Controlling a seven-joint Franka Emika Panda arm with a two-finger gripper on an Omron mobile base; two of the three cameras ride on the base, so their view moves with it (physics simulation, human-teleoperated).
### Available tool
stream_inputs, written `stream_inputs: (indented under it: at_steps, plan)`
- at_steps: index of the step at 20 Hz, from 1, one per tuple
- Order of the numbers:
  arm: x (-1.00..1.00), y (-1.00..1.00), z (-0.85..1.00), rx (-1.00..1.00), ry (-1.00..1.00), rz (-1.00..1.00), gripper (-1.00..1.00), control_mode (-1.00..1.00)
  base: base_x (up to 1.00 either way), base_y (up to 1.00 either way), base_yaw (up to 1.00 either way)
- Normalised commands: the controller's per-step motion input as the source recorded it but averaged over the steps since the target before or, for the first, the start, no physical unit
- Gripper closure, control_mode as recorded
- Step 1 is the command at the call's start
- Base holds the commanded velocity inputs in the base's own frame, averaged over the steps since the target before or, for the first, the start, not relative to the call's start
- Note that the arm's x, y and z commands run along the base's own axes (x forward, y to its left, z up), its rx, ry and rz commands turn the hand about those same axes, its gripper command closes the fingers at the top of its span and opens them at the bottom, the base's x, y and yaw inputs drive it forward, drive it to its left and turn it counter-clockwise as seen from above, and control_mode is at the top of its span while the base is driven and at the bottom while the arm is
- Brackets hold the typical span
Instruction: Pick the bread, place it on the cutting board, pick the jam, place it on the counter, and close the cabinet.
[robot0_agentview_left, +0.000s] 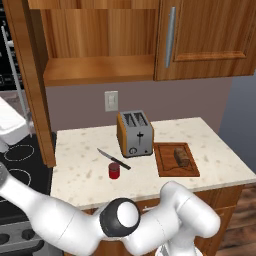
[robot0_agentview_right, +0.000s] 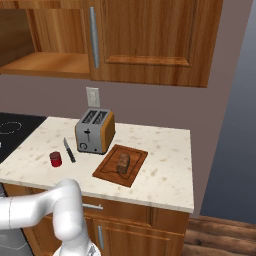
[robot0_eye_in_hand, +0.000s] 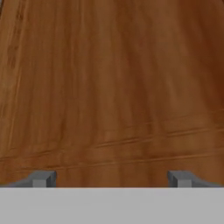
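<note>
The bread (robot0_agentview_left: 182, 157) (robot0_agentview_right: 123, 163) lies on the reddish cutting board (robot0_agentview_left: 167, 167) (robot0_agentview_right: 107, 172), to the right of the toaster. The red jam (robot0_agentview_left: 114, 170) (robot0_agentview_right: 55, 159) stands upright on the speckled counter (robot0_agentview_left: 80, 170) (robot0_agentview_right: 165, 165), close to a knife. The cabinet (robot0_agentview_left: 100, 60) (robot0_agentview_right: 45, 62) has its left bay open with a bare shelf; its door (robot0_agentview_left: 27, 80) stands swung out at the left, and the right door (robot0_agentview_left: 210, 35) is shut. In the hand view my gripper (robot0_eye_in_hand: 111, 178) is open and holds nothing, its fingertips (robot0_eye_in_hand: 43, 178) wide apart, very close to a brown wooden panel (robot0_eye_in_hand: 109, 87).
A silver and orange toaster (robot0_agentview_left: 135, 133) (robot0_agentview_right: 95, 131) stands mid-counter under a wall socket (robot0_agentview_left: 111, 101). A black-handled knife (robot0_agentview_left: 114, 159) (robot0_agentview_right: 68, 150) lies left of it. The black stovetop (robot0_agentview_left: 20, 170) (robot0_agentview_right: 12, 127) borders the counter's left end. My arm's elbow (robot0_agentview_left: 120, 217) bends low in front.
</note>
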Motion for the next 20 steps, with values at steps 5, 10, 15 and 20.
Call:
stream_inputs:
  at_steps: [5,10,15,20]
  plan:
    - [0.02,-0.48,0.0,0.05,0.02,-0.01,-1.0,-1.0,0.0,0.0,0.0]
    - [0.08,-0.53,0.0,0.03,0.0,-0.02,-1.0,-1.0,0.0,0.0,0.0]
    - [0.14,-0.56,0.0,0.01,0.0,-0.03,-1.0,-1.0,0.0,0.0,0.0]
    - [0.19,-0.56,0.0,0.0,0.0,-0.03,-1.0,-1.0,0.0,0.0,0.0]
